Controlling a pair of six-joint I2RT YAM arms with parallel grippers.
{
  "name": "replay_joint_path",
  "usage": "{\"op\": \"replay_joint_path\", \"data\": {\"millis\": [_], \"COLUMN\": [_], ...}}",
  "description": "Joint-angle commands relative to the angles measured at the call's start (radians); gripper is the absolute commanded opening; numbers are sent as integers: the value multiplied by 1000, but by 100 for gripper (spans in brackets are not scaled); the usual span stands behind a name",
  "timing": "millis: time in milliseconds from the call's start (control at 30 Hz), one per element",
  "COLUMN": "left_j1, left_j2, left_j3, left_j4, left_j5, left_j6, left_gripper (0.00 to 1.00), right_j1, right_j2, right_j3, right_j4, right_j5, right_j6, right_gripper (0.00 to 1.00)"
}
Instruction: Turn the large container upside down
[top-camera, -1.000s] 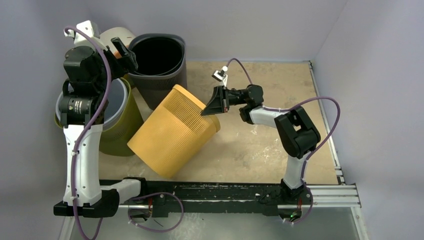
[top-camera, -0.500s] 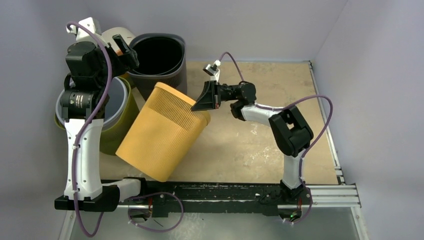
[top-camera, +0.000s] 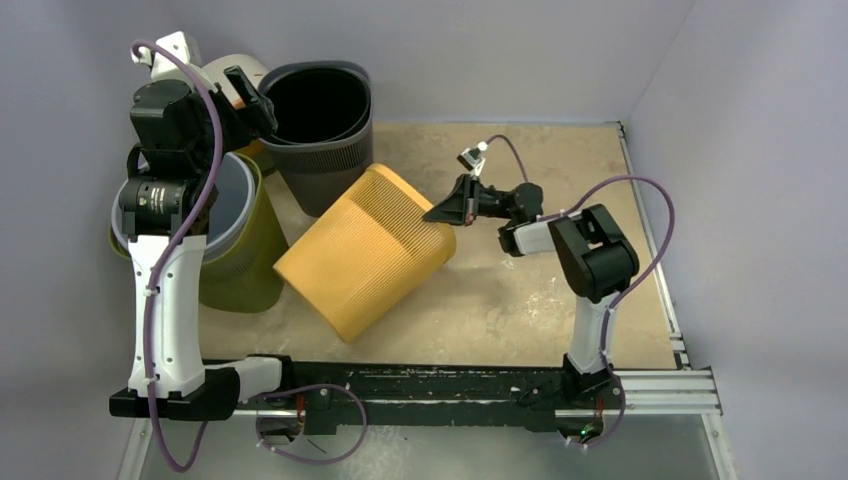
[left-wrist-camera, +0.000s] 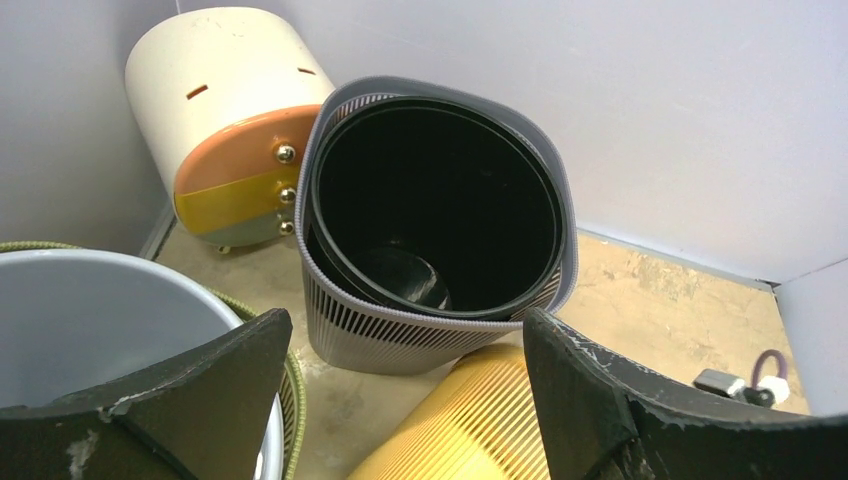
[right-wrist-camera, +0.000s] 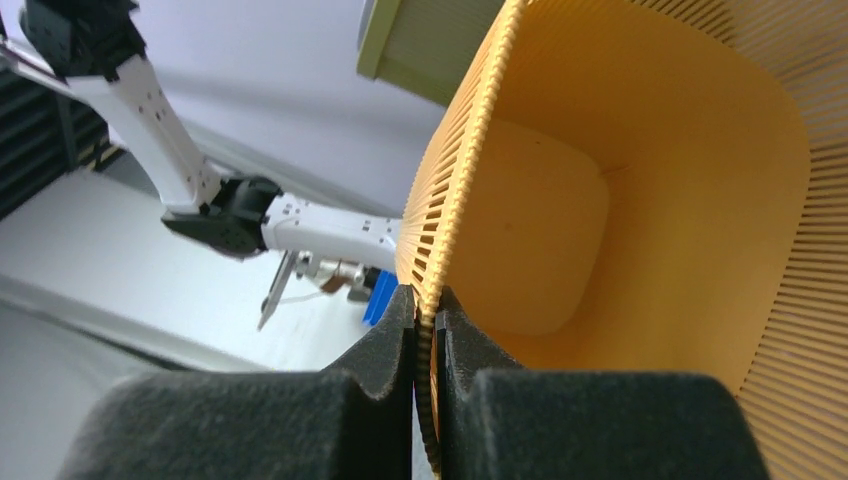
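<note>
The large container (top-camera: 362, 252) is a yellow ribbed bin that lies tipped on its side in the middle of the table, mouth toward the right. My right gripper (top-camera: 441, 212) is shut on its rim. In the right wrist view the fingers (right-wrist-camera: 385, 340) pinch the slatted rim edge between them, at the right gripper (right-wrist-camera: 427, 300), and the yellow inside (right-wrist-camera: 620, 200) fills the right half of the frame. My left gripper (top-camera: 250, 100) hangs open above the back left bins, holding nothing. Below the left gripper (left-wrist-camera: 405, 330), the yellow container's wall (left-wrist-camera: 470, 425) shows between its fingers.
A dark grey slatted bin (top-camera: 320, 150) with a black liner (left-wrist-camera: 440, 200) stands upright at the back, touching the yellow one. A green bin (top-camera: 245, 262) with a grey liner stands at the left. A cream cylinder (left-wrist-camera: 225, 110) lies in the back left corner. Bare tabletop (top-camera: 560, 160) lies to the right.
The right gripper, still holding the rim, swung left and up, then back right and lower. The yellow container tipped up and has come down flatter on its side. The left arm barely moved.
</note>
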Motion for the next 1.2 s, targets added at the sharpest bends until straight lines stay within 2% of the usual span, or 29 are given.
{"op": "replay_joint_path", "data": {"millis": [0,167,533,733,1000,1167], "left_j1": [6,6,6,6,6,6], "left_j2": [3,3,6,8,-6,-4], "left_j3": [43,37,69,82,39,50], "left_j4": [10,7,-38,-51,-26,-23], "left_j5": [-16,-25,-72,-95,-75,-74], "left_j6": [1,7,44,58,42,44], "left_gripper": [83,83,83,83,83,83], "right_j1": [-157,-261,-384,-455,-596,-614], "right_j2": [3,29,82,33,-12,-35], "right_j3": [-67,-106,-103,-58,72,140], "right_j4": [399,398,397,395,399,401], "right_j5": [-58,-109,-145,-133,14,166], "right_j6": [-63,-66,-58,-7,125,176], "right_gripper": [0,0,0,0,0,0]}}
